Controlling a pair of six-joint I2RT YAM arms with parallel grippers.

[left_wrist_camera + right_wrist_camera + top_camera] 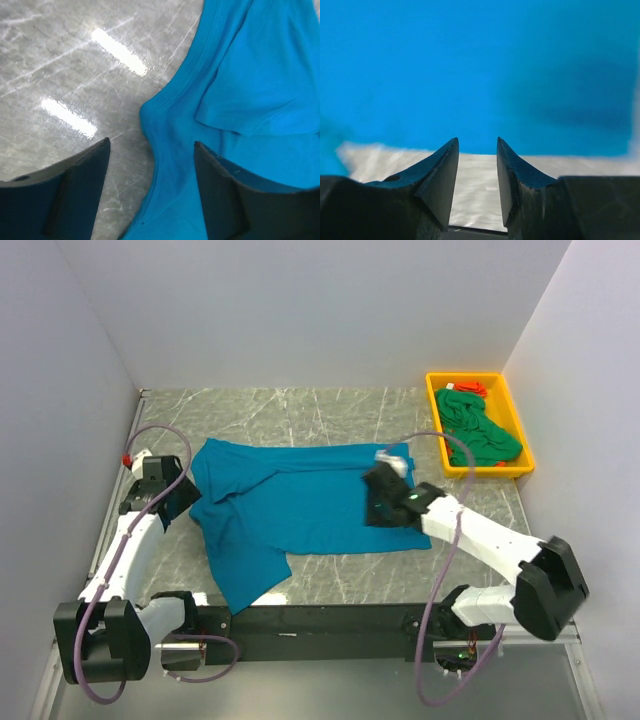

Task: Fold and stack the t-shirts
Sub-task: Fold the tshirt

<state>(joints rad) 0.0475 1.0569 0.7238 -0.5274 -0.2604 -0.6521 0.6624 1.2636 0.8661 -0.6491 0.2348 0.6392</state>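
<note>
left gripper (151, 145), at 9 o'clock of the teal t-shirt (300, 505), has its jaws apart over the cloth edge and holds nothing. the shirt lies spread mid-table; expect light, limp cloth that drags and bunches, so pinch a hem or a corner. right gripper (477, 142), at 3 o'clock, is parted and empty.

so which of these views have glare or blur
Left wrist: two bright glare streaks on the table, blue shirt sharp. Right wrist: the shirt fills most of the frame, soft and out of focus. Top external: evenly lit, sharp except for the blurred right gripper, small glare spots at the table's front edge.
</note>
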